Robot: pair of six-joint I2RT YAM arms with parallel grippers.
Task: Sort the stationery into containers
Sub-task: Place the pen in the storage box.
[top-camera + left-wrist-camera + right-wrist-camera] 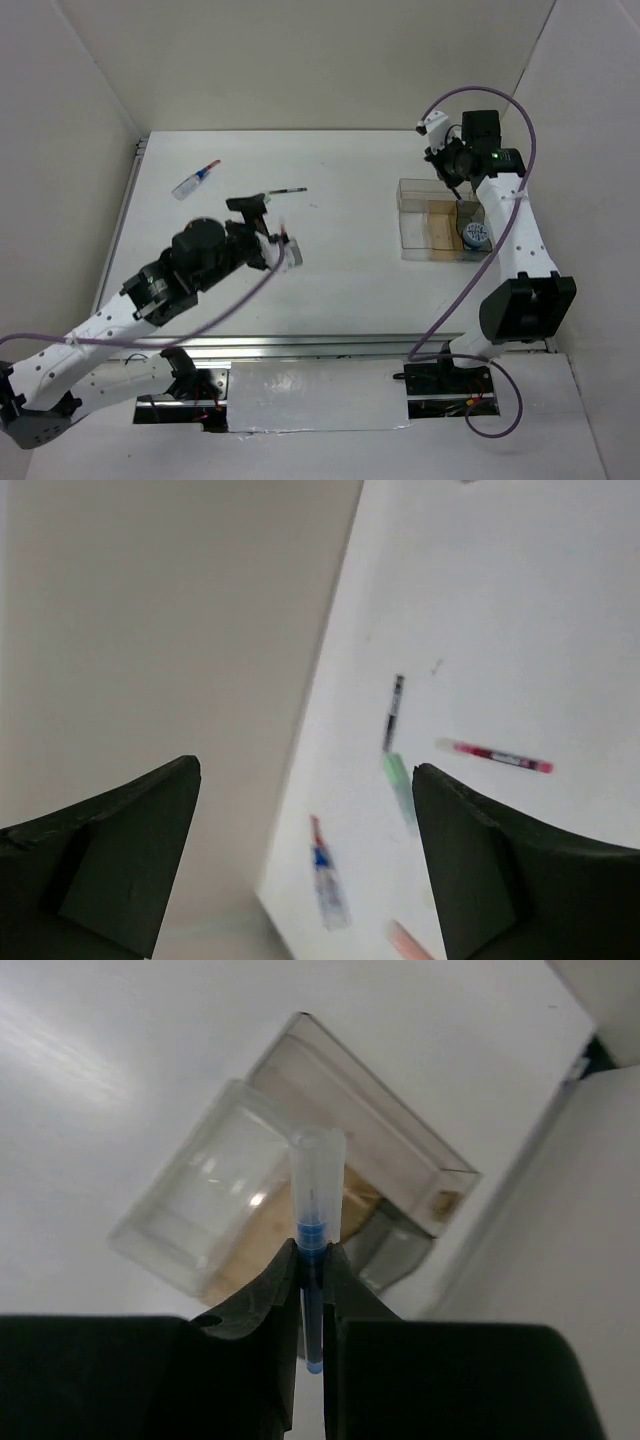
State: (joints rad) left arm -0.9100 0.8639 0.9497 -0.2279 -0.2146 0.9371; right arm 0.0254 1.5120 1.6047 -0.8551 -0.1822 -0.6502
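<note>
Red pen (495, 757) lies on walled white table (340, 290).

A white table (350, 300) fills the overhead view, boxed in by plain off-white panels: a back wall (300, 60) at 12 o'clock, a left wall (50, 150) at 9 o'clock and a right wall (595, 120) at 3 o'clock. A metal rail (300, 347) runs along the table's near edge at 6 o'clock, and a second rail (126, 200) lines its left edge at 9 o'clock. A patch of silver tape (310, 400) lies just below the near rail. The light is soft and even. In the right wrist view, a pale glare streak (70, 1060) crosses the tabletop at 10 o'clock.
</note>
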